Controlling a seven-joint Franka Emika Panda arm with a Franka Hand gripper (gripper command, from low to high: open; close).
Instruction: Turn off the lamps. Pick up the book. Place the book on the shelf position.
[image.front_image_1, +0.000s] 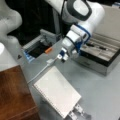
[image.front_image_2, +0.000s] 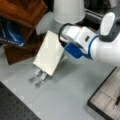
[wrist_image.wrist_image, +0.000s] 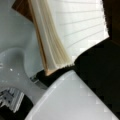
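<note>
End effector (image.front_image_1: 63, 56) hovers near the book's (image.front_image_1: 57, 90) far edge; its grip state unclear.

There was one book (image.front_image_1: 57, 93), one wooden block (image.front_image_1: 13, 95), two silver metal strips (image.front_image_2: 37, 76) beneath the book, one grey open case (image.front_image_1: 100, 53), one lampshade (image.front_image_2: 68, 10) and one gripper (image.front_image_1: 63, 56).

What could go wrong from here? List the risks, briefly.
1. In a front view the gripper sits by the upper edge of the book, which is much wider than it. Gripped at one edge, the book may sag or slip.
2. The book rests on metal strips, so lifting it could drag them along.
3. A white cable runs right beside the gripper and might snag.
</note>
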